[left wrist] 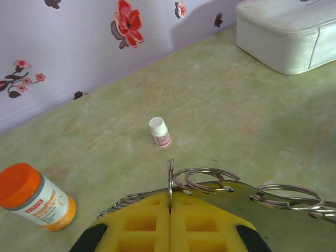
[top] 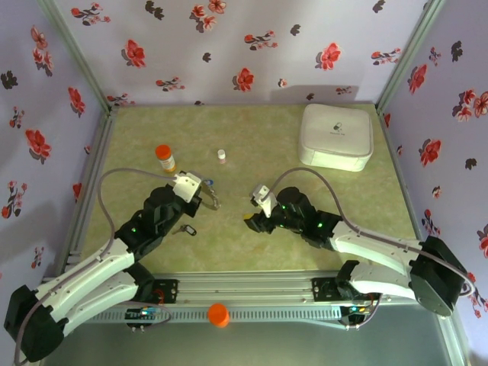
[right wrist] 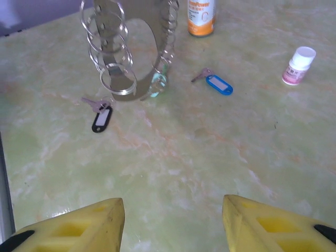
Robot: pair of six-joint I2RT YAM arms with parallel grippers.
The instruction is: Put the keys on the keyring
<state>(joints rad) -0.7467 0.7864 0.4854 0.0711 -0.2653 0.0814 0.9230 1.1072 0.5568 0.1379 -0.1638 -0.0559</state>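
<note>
Seen from the right wrist, the keyring (right wrist: pixel 126 93) is running off the top edge, so its upper part and the grip on it are being cut out of sight. The small rings (right wrist: pixel 101 31) hanging along its band are crowding it. A green key (right wrist: pixel 157 83) is sitting half hidden behind them at the loop's lower right, and I cannot tell whether it is threaded on or lying on the table (right wrist: pixel 184 157). From the left wrist the loop is showing nearly edge-on and trailing out of the right edge.

The left claw (left wrist: pixel 169 198) is pinching the keyring (left wrist: pixel 170 176) between its pressed-together yellow fingers (left wrist: pixel 142 220), holding it upright. From above, the left claw (top: pixel 200 191) and the loop (top: pixel 211 197) are sitting near mid-table, and the black and blue keys are visible there.

The right claw (right wrist: pixel 173 223) is hanging partly open with nothing between its fingers, facing the loop and well apart from it. In the top view the right claw (top: pixel 252 219) is pointing left toward the loop. The black key (right wrist: pixel 101 118) is lying flat ahead and to its left, just beside the loop's bottom. The blue key (right wrist: pixel 218 84) is lying ahead and slightly right, near the loop.

Beyond them the bottle (right wrist: pixel 201 18) is being cut off at the top, with the vial (right wrist: pixel 299 65) standing to the right
</note>
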